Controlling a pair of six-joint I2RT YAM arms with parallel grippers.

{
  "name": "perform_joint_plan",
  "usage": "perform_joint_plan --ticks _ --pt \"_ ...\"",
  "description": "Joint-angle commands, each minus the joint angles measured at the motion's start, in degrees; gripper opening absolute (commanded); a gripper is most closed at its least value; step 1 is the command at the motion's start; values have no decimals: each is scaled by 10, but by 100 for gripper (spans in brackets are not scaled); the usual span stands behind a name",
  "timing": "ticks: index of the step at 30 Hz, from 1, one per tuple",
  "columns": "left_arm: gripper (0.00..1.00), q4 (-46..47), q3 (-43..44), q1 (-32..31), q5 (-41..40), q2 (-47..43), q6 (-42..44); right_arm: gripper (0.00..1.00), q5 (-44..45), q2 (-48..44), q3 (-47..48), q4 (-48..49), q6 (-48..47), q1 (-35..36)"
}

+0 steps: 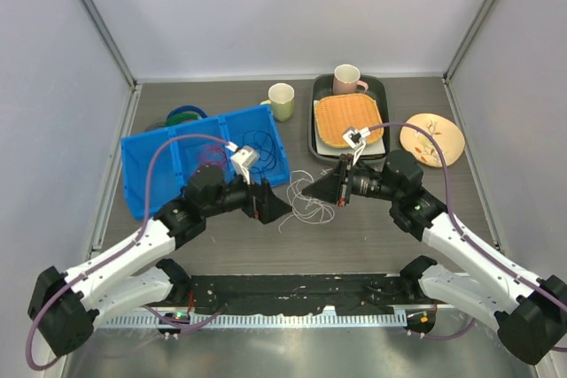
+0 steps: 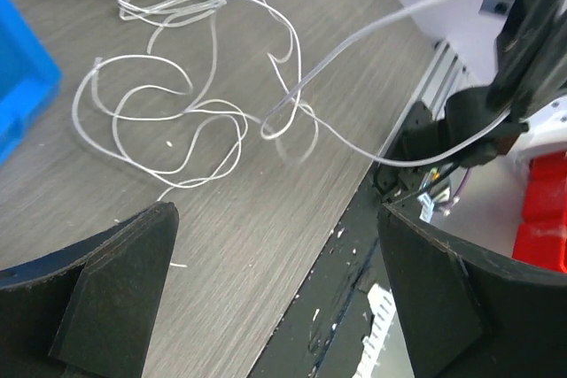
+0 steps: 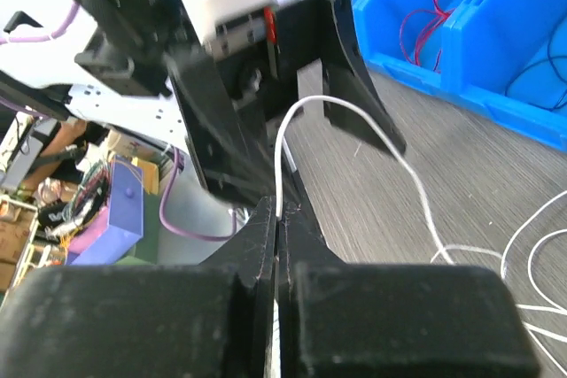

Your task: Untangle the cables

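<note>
Table (image 1: pixel 372 236): bears the whole work. Blue bin (image 1: pixel 199 121), left of centre: divided, probably so each freed wire gets its own compartment. A red cable (image 3: pixel 423 19) lies in one, a dark blue cable (image 1: pixel 259 143) in the next. Left gripper (image 2: pixel 276 212): jaws spread wide, holding nothing, facing the tangle, likely to take a second hold. Right gripper (image 3: pixel 278 219): clenched on one strand, raised off the table, probably to draw it clear. White cable (image 1: pixel 308 204): loose loops on the table between the grippers, beside the bin, not yet sorted.
</note>
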Motion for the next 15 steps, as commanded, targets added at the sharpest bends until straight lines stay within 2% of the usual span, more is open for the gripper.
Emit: perform_joint_plan --ticks 1,4,6,10,11,15 --pt "100 76 29 -65 -64 44 46 1 58 -8 39 22 54 7" --pt "100 127 28 -99 -150 69 57 1 112 -3 45 3 88 9" --pt "100 156 17 -114 -171 78 63 1 148 0 52 -22 96 10" --pt "100 232 6 -128 -212 115 69 1 158 0 56 -21 124 11" --pt "100 242 8 -132 -253 124 69 1 157 -1 55 -16 131 12" --pt "100 301 17 -142 -274 176 67 1 183 -7 55 -12 176 13"
